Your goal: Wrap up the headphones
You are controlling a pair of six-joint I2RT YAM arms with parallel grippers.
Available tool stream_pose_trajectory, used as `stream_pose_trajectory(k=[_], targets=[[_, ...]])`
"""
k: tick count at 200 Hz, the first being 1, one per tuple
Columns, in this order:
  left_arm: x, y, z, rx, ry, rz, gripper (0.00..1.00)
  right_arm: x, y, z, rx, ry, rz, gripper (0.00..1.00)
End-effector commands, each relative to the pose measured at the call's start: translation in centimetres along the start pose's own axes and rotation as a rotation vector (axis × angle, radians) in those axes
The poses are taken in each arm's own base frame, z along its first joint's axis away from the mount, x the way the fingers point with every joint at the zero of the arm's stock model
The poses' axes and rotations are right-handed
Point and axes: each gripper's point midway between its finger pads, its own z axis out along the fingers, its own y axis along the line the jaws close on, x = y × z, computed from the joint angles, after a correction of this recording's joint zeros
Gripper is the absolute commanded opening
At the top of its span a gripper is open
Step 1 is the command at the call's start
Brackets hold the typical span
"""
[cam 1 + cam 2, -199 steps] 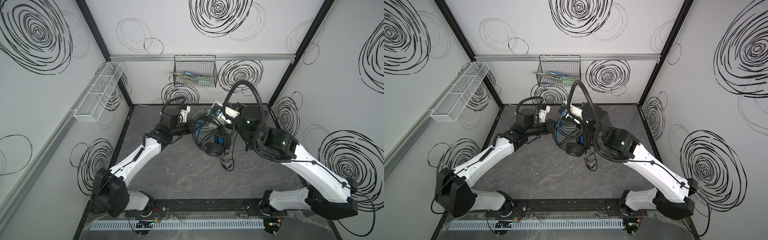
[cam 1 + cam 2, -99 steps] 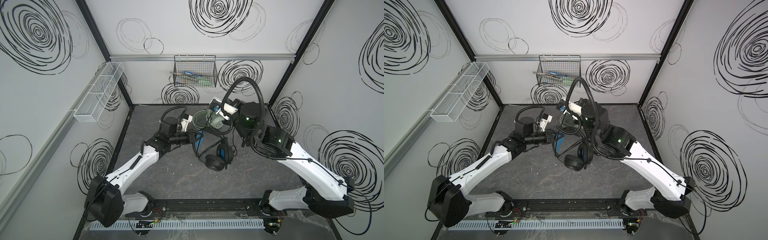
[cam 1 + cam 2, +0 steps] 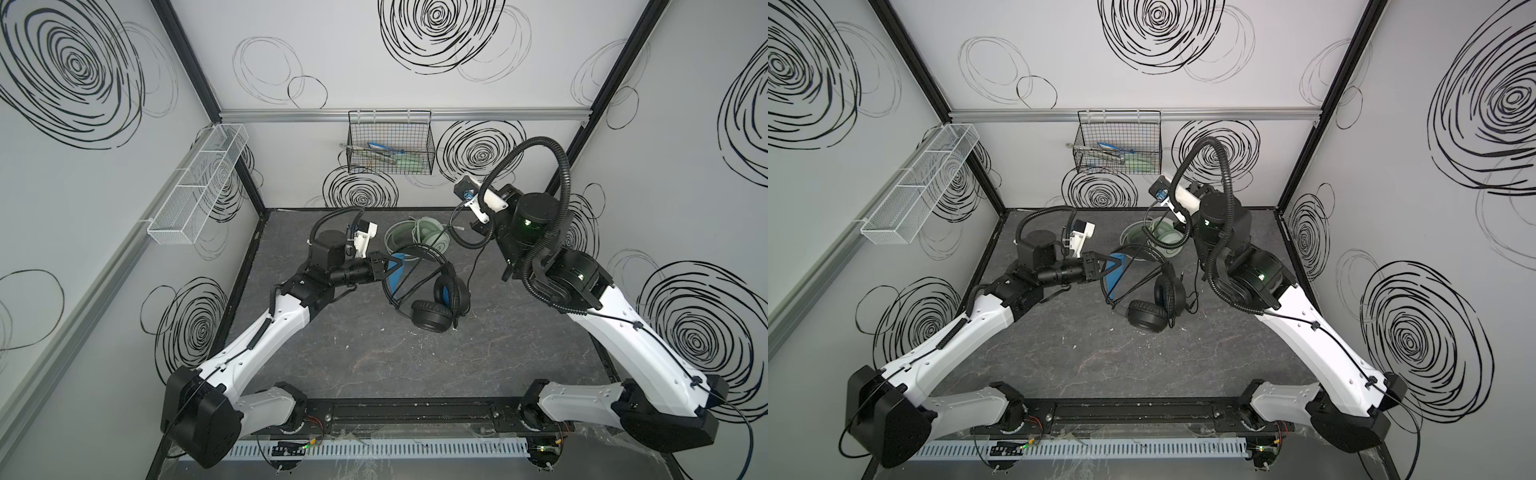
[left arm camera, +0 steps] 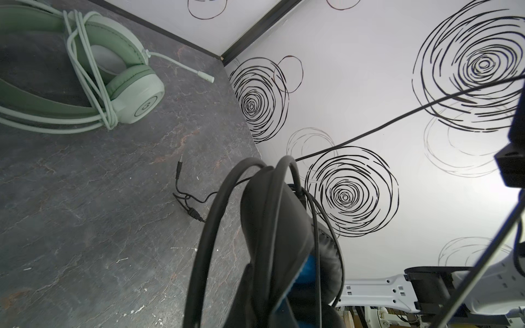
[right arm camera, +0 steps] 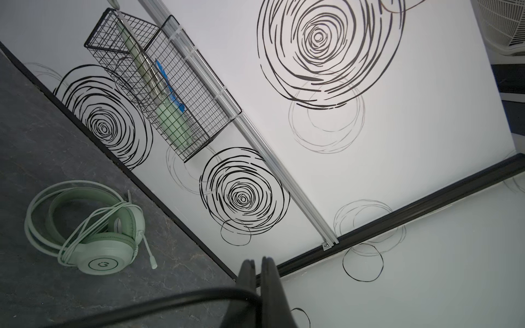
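The black headphones (image 3: 430, 322) with blue headband padding hang tilted at mid-table, both earcups above the tabletop. My left gripper (image 3: 392, 266) is shut on their headband (image 4: 272, 227), which shows at the lower middle of the left wrist view. Their black cord (image 4: 397, 119) runs taut up to my right gripper (image 5: 257, 262), which is shut on it and raised near the back right (image 3: 477, 224). The cord's plug (image 4: 179, 167) lies on the table. The mint-green headphones (image 3: 419, 235) lie at the back with their pale cord wound around them (image 5: 105, 247), apart from both grippers.
A black wire basket (image 3: 390, 145) with tools hangs on the back wall. A white mesh shelf (image 3: 195, 187) is fixed to the left wall. The arms' base rail (image 3: 415, 411) runs along the table's front edge, and walls close in three sides.
My right gripper has risen and moved right with the cord, drawing it taut. The left gripper has carried the black headphones slightly toward the front, away from the mint pair.
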Motion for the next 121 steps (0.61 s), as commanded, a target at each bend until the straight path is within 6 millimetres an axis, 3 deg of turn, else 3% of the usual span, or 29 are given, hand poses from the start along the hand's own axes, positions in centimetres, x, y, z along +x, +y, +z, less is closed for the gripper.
stream_pose_trajectory(k=[1,28,80,121], targets=[[-1.8,-2.5,-1.3,0.024,-0.058,0.071,0.00,-1.0,-4.9,-1.9,0.140,-0.088,0.185,0.00],[-2.4,-4.0,-1.8,0.044,-0.054,0.120,0.00,0.4,-5.2,-1.7,0.137,-0.090,0.219,0.00],[-4.2,-10.7,-4.6,0.228,-0.136,0.249,0.00,3.5,-7.7,-1.2,0.185,-0.101,0.400,0.03],[-4.2,-14.0,-5.6,0.299,-0.137,0.319,0.00,4.5,-7.6,-0.2,0.182,-0.123,0.520,0.05]])
